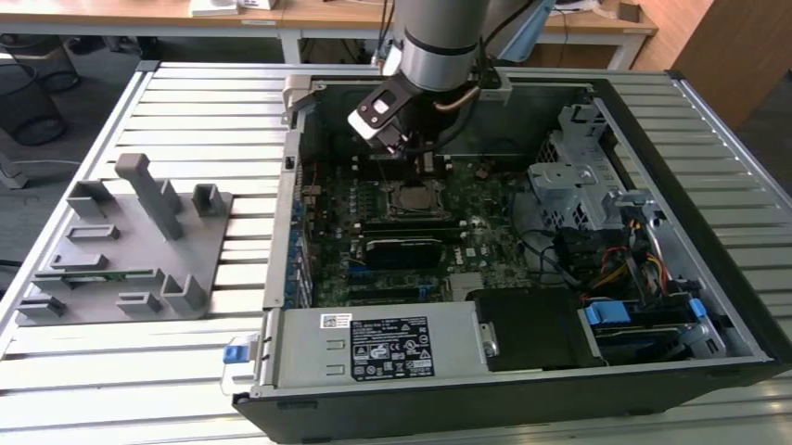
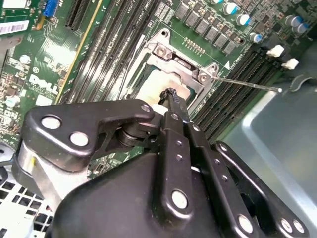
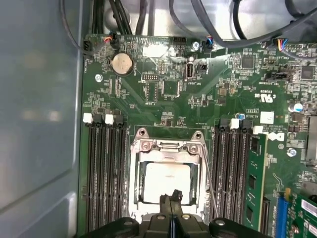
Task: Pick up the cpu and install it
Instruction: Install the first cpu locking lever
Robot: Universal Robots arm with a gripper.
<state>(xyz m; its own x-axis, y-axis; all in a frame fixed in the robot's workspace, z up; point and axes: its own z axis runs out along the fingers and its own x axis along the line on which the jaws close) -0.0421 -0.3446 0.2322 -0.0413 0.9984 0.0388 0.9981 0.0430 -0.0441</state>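
The cpu (image 3: 166, 179) lies flat in the motherboard's socket, its pale silver top showing through the metal socket frame (image 3: 167, 147). My gripper (image 3: 171, 198) hovers just above the cpu's near edge with its two black fingers pressed together and nothing between them. In the second wrist view the shut fingertips of the gripper (image 2: 171, 94) sit over the cpu (image 2: 152, 91). A thin socket lever (image 2: 247, 85) sticks out beside the frame. In the exterior view the gripper (image 1: 415, 153) hangs inside the open computer case, over the cpu (image 1: 411, 199).
A green memory stick (image 3: 255, 183) stands in a slot beside the socket. Empty memory slots (image 3: 104, 173) flank the other side, next to the grey case wall (image 3: 39, 99). A black expansion card (image 1: 399, 250), power supply (image 1: 371, 345) and drive cage (image 1: 581, 176) fill the case. A grey fixture tray (image 1: 136, 241) sits at the exterior view's left.
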